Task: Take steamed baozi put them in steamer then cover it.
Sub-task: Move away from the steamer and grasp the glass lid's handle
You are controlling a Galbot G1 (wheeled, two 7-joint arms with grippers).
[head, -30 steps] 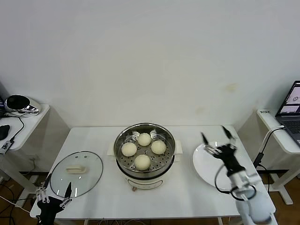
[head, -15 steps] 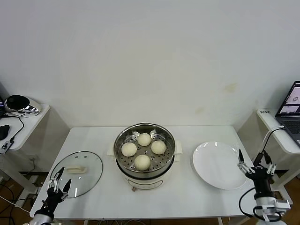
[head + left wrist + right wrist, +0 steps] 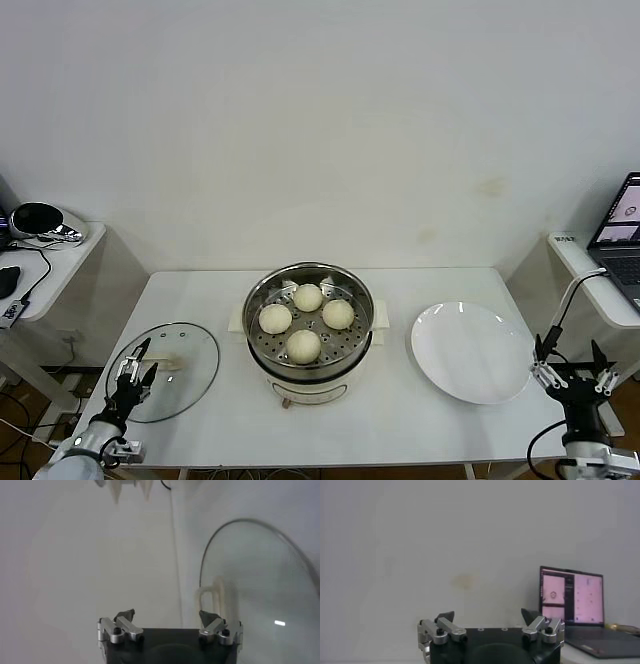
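Note:
Four cream-white baozi (image 3: 307, 321) sit on the perforated tray inside the steel steamer (image 3: 258, 352) at the table's middle. The glass cover (image 3: 185, 372) with its cream handle (image 3: 170, 358) lies flat on the table at the left; it also shows in the left wrist view (image 3: 250, 585), handle (image 3: 215, 597) just ahead of the jaws. My left gripper (image 3: 132, 367) is open over the cover's near-left edge, next to the handle. My right gripper (image 3: 573, 365) is open and empty, beyond the table's right edge, pointing at the wall.
An empty white plate (image 3: 470, 352) lies right of the steamer. A side table with a helmet-like object (image 3: 40, 220) stands at the far left. A laptop (image 3: 620, 230) sits on a stand at the far right, also in the right wrist view (image 3: 571, 597).
My right gripper has dropped from above the plate to beyond the table's right edge. My left gripper has come down from the front-left corner and moved in over the cover, toward its handle.

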